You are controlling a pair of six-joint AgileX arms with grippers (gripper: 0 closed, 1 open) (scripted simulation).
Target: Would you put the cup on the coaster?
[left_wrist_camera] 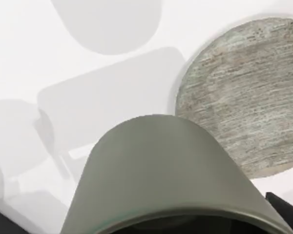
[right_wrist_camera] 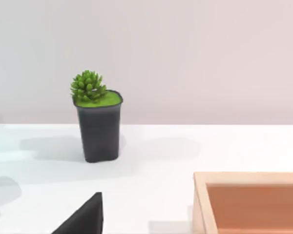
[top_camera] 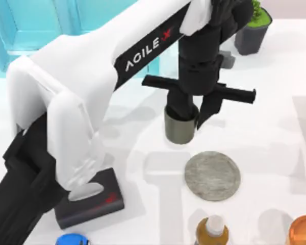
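Left gripper [top_camera: 192, 115] grips the cup [top_camera: 179, 130] rim, beside the coaster [top_camera: 212, 175].

The left gripper [top_camera: 189, 113] grips the cup [top_camera: 180, 128] beside the coaster [top_camera: 212, 175].

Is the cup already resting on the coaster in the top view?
No: the cup, gripped by the left pincer, sits beside the coaster, clear of its rim.
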